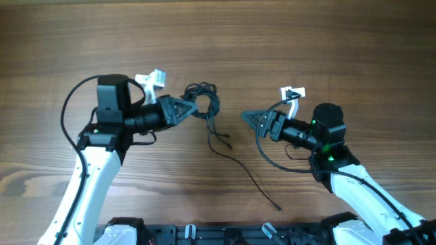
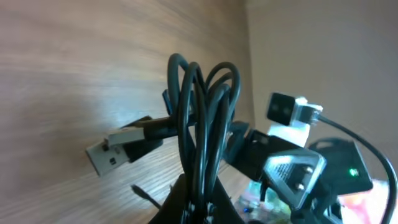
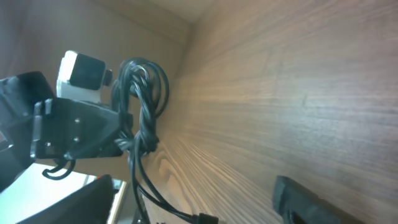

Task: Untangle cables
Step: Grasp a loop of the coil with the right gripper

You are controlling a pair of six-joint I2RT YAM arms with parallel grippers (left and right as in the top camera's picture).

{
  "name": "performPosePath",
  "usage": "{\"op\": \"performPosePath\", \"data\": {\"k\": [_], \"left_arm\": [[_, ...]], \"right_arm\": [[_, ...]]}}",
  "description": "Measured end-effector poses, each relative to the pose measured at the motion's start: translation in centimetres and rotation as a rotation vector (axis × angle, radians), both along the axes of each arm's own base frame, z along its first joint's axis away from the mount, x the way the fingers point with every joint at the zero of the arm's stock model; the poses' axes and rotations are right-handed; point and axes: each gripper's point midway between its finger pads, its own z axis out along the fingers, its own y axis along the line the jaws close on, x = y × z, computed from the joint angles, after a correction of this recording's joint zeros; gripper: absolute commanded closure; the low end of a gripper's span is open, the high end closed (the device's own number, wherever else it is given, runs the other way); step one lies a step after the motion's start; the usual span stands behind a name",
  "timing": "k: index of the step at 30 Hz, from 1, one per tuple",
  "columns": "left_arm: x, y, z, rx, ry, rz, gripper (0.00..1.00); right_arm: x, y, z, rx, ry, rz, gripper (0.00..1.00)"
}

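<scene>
**Overhead view.** Locate the bundle of thin black cables (image 1: 203, 101) near the middle of the brown wooden table (image 1: 340, 41), slightly toward its left edge. The left gripper (image 1: 182, 110) is closed on the bundle's left side. This is judged to anchor the knot so that the other arm can pull against it. One loose black strand (image 1: 248, 178) leaves the bundle and runs across the surface toward the near edge, ending in a small plug. The right gripper (image 1: 251, 118) sits apart from the bundle and points at it, with nothing between its fingers. From this view you cannot tell how wide its jaws stand.

**Left wrist view.** The cables (image 2: 202, 124) rise as several loops out of the clamped left gripper (image 2: 194, 208). A flat silver USB plug (image 2: 109, 155) sticks out sideways from the loops. Gripping the loops at their base leaves their tops exposed, which is judged to give the opposite arm a strand to pick.

**Right wrist view.** The cables (image 3: 142, 106) show as a twisted knot at the tip of the left gripper (image 3: 124, 140), well apart from the camera. Both dark fingers (image 3: 297, 198) of the right gripper show, wide apart, at the bottom of the view, so its opening can be confirmed. It grips nothing. Treat this as an approach position and select a single loop, not the whole knot.
</scene>
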Motion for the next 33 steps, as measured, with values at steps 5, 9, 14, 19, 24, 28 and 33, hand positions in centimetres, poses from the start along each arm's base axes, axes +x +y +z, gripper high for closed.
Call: {"op": "performPosePath", "data": {"k": [5,9,14,19,24,28,33], "left_arm": [[-0.5,0.2,-0.6,0.012,0.038,0.004,0.96],[-0.8,-0.2,-0.7,0.019,0.025,-0.02,0.96],[-0.9,-0.4,-0.6,0.017,0.019,-0.034,0.96],[-0.9,-0.4,-0.6,0.017,0.019,-0.034,0.96],[-1.3,-0.4,-0.9,0.019,0.043,-0.035,0.96],[-1.6,-0.4,-1.1,0.02,0.06,-0.037,0.96],[-1.7,-0.6,-1.0,0.015,0.061,-0.047,0.96]], "right_arm": [[0.0,0.5,1.2,0.004,-0.087,0.02,0.17],[0.1,1.6,1.3,-0.064,-0.102,0.06,0.18],[1.2,2.9,2.7,-0.259,-0.175,0.082,0.21],[1.6,4.6,4.5,-0.432,-0.33,0.094,0.26],[1.0,5.8,4.0,-0.546,-0.42,0.1,0.41],[1.2,5.9,3.4,-0.605,-0.445,0.084,0.42],[1.6,6.2,1.4,-0.649,-0.415,0.097,0.43]]}}
